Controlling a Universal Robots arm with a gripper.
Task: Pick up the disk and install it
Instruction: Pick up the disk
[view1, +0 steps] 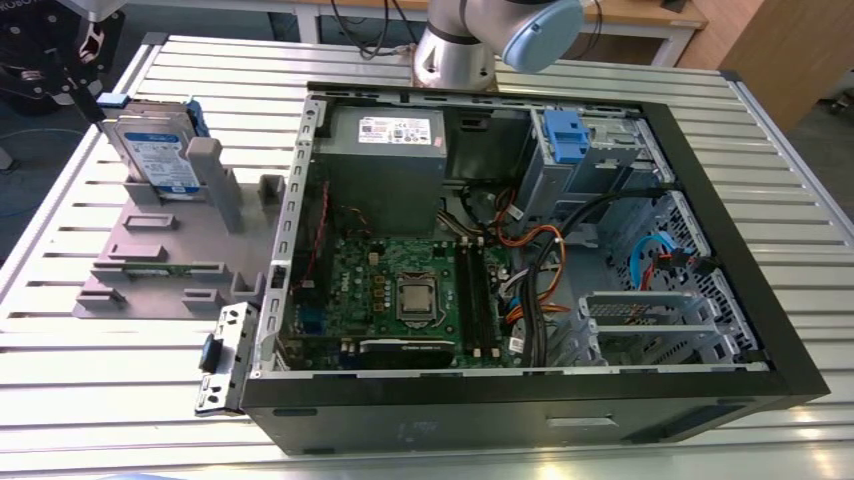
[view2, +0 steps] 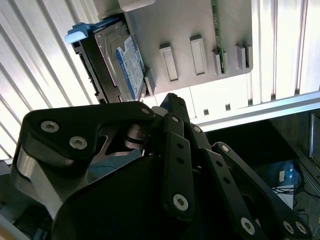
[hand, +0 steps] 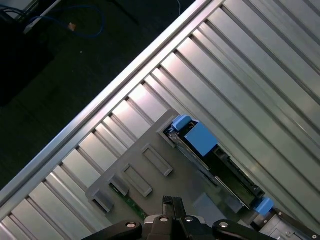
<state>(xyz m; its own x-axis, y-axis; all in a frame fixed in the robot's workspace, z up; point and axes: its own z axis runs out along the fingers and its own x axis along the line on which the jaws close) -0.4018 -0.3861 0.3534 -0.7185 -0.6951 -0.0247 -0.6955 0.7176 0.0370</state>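
The disk (view1: 154, 150) stands on edge in a grey holder (view1: 160, 255) on the slatted table, at the exterior view's left beside the open computer case (view1: 534, 400). It is silver-grey with a white-and-blue label and a bright blue bracket. My gripper (view1: 88, 100) hangs just above and beyond the disk's far end, apart from it, shut with nothing in it. In the second wrist view the labelled face of the disk (view2: 127, 67) lies beyond the gripper (view2: 172, 100). In the first wrist view the disk's (hand: 215, 160) top edge and blue bracket sit beyond the gripper (hand: 171, 202).
Inside the case are a grey power supply (view1: 394, 135), a green motherboard (view1: 407, 290), loose cables (view1: 547, 250) and a drive cage with a blue latch (view1: 567, 135). The arm's base (view1: 461, 50) stands behind the case. The table edge (hand: 100, 115) runs near the holder.
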